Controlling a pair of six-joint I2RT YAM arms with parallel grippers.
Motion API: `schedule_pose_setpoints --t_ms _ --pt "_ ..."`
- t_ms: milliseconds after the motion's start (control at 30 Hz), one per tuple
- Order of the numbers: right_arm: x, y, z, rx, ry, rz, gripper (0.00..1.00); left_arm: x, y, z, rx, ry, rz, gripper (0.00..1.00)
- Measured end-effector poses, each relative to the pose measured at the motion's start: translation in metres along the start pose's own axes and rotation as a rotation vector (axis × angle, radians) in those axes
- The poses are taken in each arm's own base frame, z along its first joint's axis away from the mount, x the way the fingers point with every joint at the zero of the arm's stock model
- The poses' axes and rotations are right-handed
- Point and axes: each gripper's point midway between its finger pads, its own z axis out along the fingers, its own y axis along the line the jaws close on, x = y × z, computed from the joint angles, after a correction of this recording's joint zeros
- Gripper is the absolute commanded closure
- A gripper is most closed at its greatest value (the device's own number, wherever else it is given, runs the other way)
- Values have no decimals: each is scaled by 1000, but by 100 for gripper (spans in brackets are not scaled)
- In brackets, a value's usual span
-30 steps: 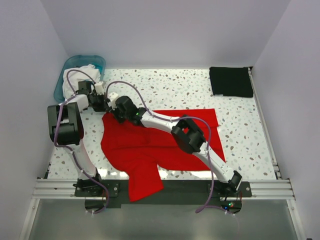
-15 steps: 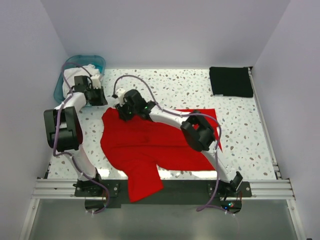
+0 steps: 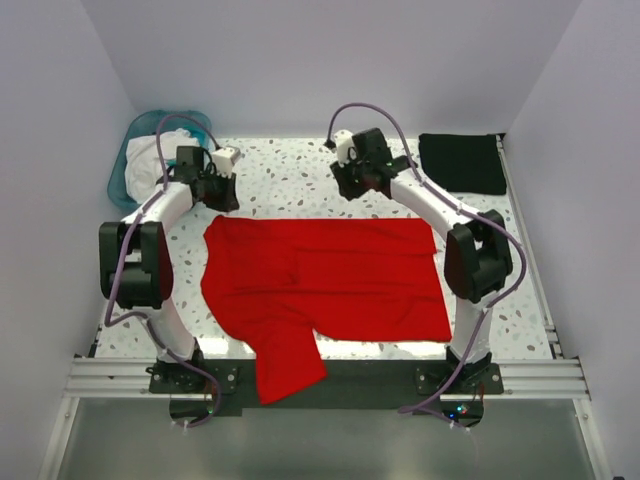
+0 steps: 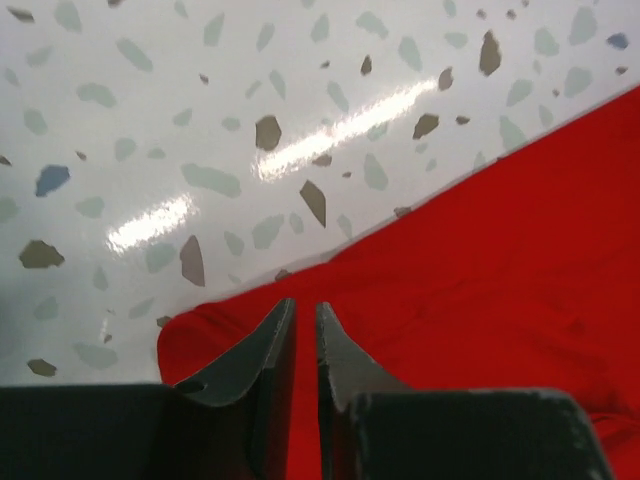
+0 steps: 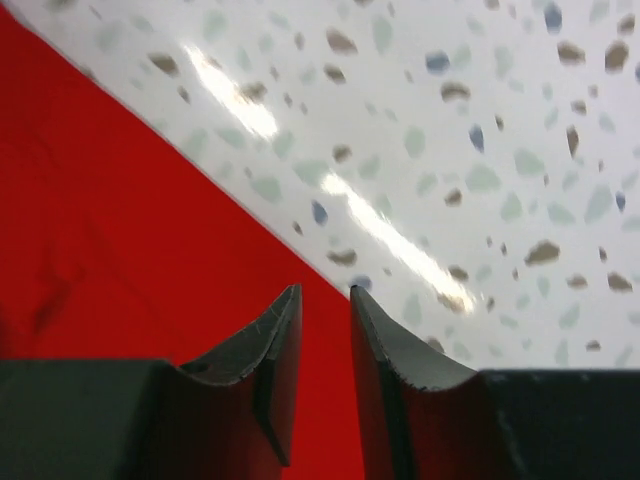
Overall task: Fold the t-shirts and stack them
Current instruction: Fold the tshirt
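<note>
- Red shirt (image 3: 330, 275): spread flat over the middle and near part of the table (image 3: 300, 170), far edge straight and running left to right.
- One flap of the same shirt draped over the table's near edge, left of centre, between the two arm bases.
- Black shirt (image 3: 461, 163): folded into a flat rectangle at the table's far right corner, well apart from the red one.
- Left gripper (image 3: 225, 200): held above the table near the red shirt's far left corner, beyond its far edge as seen from the top camera.
- In the left wrist view, left gripper (image 4: 305, 305) with fingers a narrow slit apart, nothing clamped between them; tips over the rounded edge of the red shirt (image 4: 480, 300), speckled table (image 4: 200, 100) beyond.
- Right gripper (image 3: 352, 190): held above bare table past the shirt's far edge, right of centre, left of the black shirt.
- In the right wrist view, right gripper (image 5: 325, 290) with fingers apart by a somewhat wider gap, gripping nothing; tips above the straight edge of the red shirt (image 5: 120, 250), with table (image 5: 500, 150) on the other side.
- Contact between either gripper and the cloth: none.
- Basin (image 3: 195, 122): teal, at the table's far left corner, white cloth (image 3: 150, 160) heaped inside, just behind the left arm.
</note>
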Motion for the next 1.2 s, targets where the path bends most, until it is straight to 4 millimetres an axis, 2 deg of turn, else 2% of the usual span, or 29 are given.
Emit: schedule_pose_setpoints --t_ms 100,267,300,433,500,667,833,933,1067,1200 --pt "57 -31 -3 50 148 10 72 25 6 10 -19 87 -29 83" --pt "142 -63 -17 103 375 20 73 66 26 17 -95 234 -55 85" --pt "156 -70 -21 120 413 18 73 72 28 16 -109 255 -58 85" --pt "182 -90 -32 177 491 5 75 81 38 14 -148 288 -45 86" --pt "188 -98 -35 204 514 -7 75 85 41 18 -155 303 -45 86" --pt "207 -117 -28 258 587 -38 75 68 54 31 -164 281 -18 89" --pt "188 -144 -9 323 558 -66 73 39 72 53 -172 229 -1 89" --pt "172 -162 4 354 516 -69 70 20 80 65 -146 184 9 80" --pt "160 -169 11 348 482 -56 58 15 71 63 -63 161 43 63" --pt "146 -159 8 279 444 -34 46 -2 45 42 68 113 128 56"
